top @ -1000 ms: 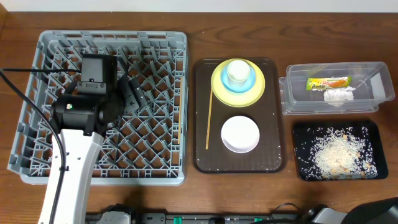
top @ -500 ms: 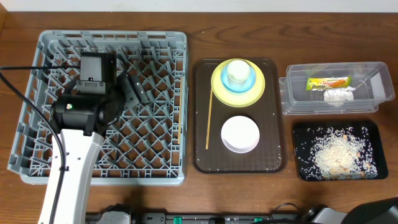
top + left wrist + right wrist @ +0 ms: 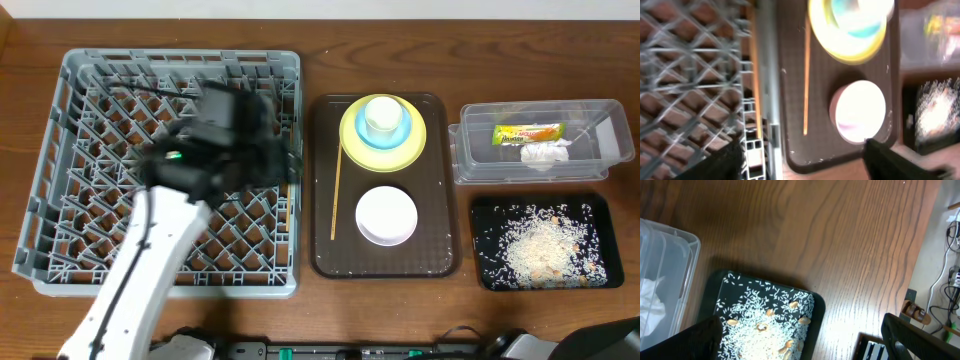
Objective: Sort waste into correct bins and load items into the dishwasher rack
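Though overhead blurs the left gripper above the square grey plastic rack, wrist cameras show it and the right gripper spread, empty.

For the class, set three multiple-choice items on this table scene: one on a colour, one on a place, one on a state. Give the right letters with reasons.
1. What colour is the plate under the light blue bowl?
A yellow
B red
C black

2. Where does the snack wrapper lie?
A on the plate
B in the clear tub
C in the light blue bowl

3. How is the right gripper?
A shut on the snack wrapper
B shut on the plate
C open, holding nothing

Key:
1 A: the rim showing around the bowl is yellow.
2 B: the overhead view shows it inside the tub's walls.
3 C: in the right wrist view its fingers stand wide apart with nothing between them.
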`<action>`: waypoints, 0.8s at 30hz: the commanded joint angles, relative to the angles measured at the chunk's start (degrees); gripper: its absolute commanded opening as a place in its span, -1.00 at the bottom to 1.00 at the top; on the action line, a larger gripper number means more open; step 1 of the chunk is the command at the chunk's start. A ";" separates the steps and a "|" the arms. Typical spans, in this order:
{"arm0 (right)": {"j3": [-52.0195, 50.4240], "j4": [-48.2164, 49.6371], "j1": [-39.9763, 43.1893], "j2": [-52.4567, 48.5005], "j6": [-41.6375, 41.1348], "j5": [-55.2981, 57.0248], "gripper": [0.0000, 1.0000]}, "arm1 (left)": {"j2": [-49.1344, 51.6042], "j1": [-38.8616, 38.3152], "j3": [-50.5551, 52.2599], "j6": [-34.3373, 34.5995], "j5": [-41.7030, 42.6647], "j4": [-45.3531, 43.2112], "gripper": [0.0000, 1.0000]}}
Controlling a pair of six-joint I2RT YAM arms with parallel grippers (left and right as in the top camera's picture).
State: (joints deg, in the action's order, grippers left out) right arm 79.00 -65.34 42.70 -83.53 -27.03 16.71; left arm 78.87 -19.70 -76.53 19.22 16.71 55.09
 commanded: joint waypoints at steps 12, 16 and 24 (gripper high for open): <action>-0.04 -0.04 0.46 0.37 -1.22 0.39 0.98 | 15.63 -19.30 -0.11 -1.44 -16.79 -1.90 -0.39; -0.04 -0.04 0.46 0.37 -1.22 0.37 0.98 | 19.61 -19.32 -0.13 -1.40 -16.76 -3.06 -0.39; -0.04 -0.04 0.46 0.37 -1.22 0.39 0.99 | 24.50 -19.65 -0.11 -1.40 -16.76 -8.33 -0.39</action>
State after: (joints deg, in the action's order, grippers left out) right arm 79.00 -65.32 42.70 -83.53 -27.03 16.67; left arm 101.97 -39.13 -76.53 17.98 1.08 47.62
